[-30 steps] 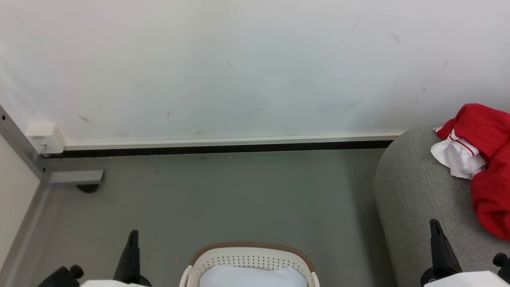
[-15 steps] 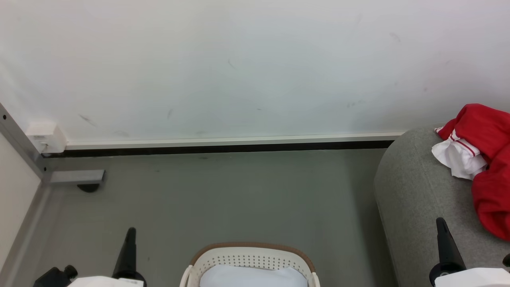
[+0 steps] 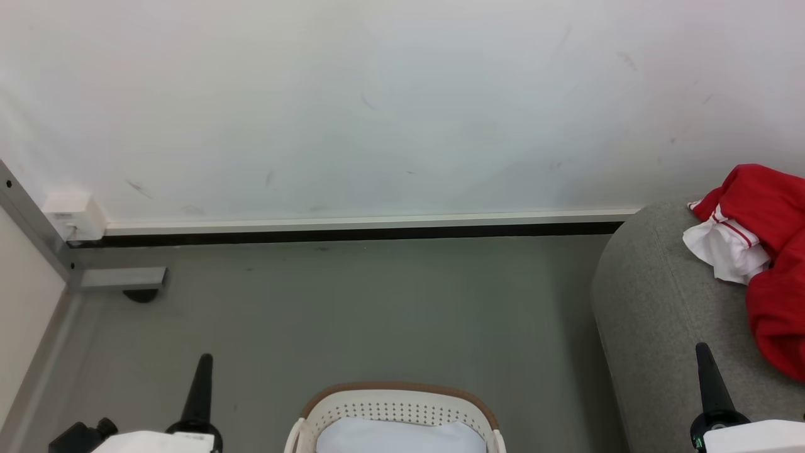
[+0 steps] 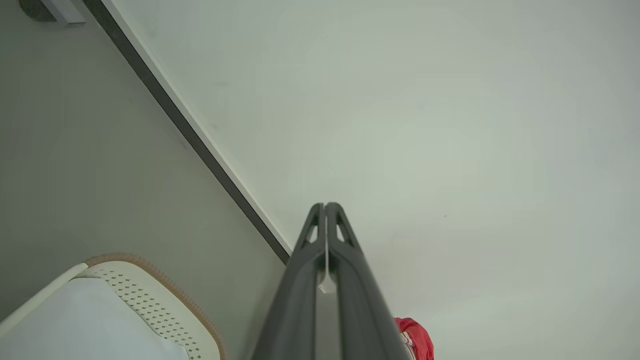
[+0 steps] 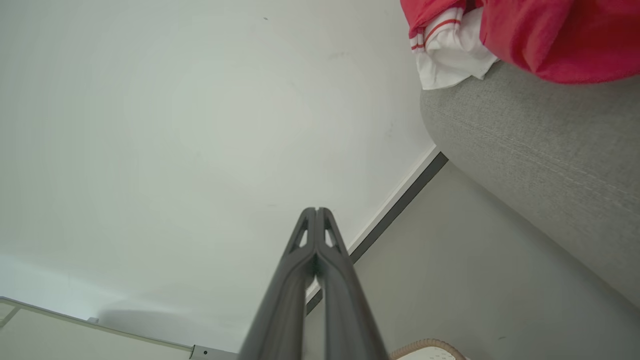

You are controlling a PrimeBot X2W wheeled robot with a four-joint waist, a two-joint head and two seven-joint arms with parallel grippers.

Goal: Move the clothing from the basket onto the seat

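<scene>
Both pairs of jaws are pressed tip to tip with nothing between them. Left gripper (image 3: 204, 362): dark fingers closed and empty, pointing toward the far wall (image 3: 390, 100), at the near left over bare grey floor (image 3: 377, 314), left of the basket (image 3: 397, 389) and apart from it. Right gripper (image 3: 702, 350): fingers likewise closed and empty, at the near right, seen from the head against the grey side of the seat (image 3: 654, 296); in the right wrist view the seat lies off to one side of the fingers, not touching them.

Clothing (image 3: 770, 201): a rumpled red heap on top of the seat at the far right, running out past the right edge of the head view. A crumpled white panel with thin red stripes sits at the heap's left side, near the seat's rounded edge.

Basket: white perforated wall with a brown rim band, standing on the floor at near centre, cut by the bottom edge. It holds a pale blue-white sheet (image 3: 393, 438). Open floor separates the basket from the seat.

Background: a scuffed white wall meets the floor along a white-and-black skirting (image 3: 352, 229). A grey metal post (image 3: 38, 233) with a small white box (image 3: 72, 211) stands at the far left.
</scene>
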